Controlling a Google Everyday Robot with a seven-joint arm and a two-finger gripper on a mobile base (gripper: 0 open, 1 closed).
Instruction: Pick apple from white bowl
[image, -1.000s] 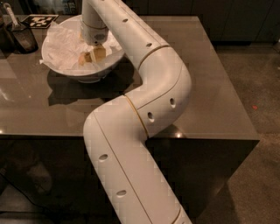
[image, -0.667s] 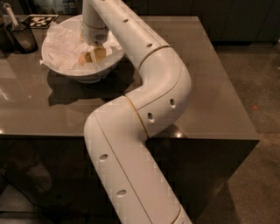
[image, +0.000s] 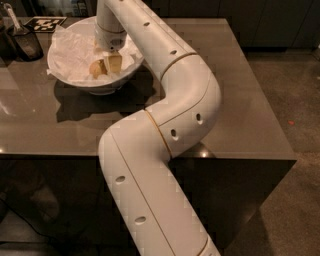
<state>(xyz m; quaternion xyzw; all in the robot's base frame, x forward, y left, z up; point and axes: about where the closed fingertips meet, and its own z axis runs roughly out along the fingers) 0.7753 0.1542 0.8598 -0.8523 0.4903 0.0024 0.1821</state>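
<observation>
we see the robot's gripper (image: 110, 64) lowered into the large, wide, round white bowl (image: 122, 79), which stands on the far left part of the glossy dark grey-brown table (image: 240, 100). the bowl is lined with crumpled white paper (image: 75, 55) that rises along its sloping sides and spills a little over the left rim. the small round yellowish apple (image: 96, 68) lies inside the bowl on the paper, toward the near side and right of the bowl's middle. the gripper is just to the right of the apple and touches it or nearly so; a pale cream part of the gripper stands upright against the fruit's right side. we cannot tell whether the gripper is spread, pressed together or pinching the apple, as its wrist hides most of it from above. the thick white jointed arm (image: 175, 110) rises from the near edge of the scene, bends out to the right over the table's near edge, then runs back to the far left and drops down into the bowl. to the left of the bowl, at the table's far left corner, stands a dark scoop-like container (image: 25, 44), apart from the bowl. behind it, a flat black-and-white patterned marker (image: 46, 21) lies on the tabletop. a speckled grey floor (image: 295, 200) shows to the right of the table.
</observation>
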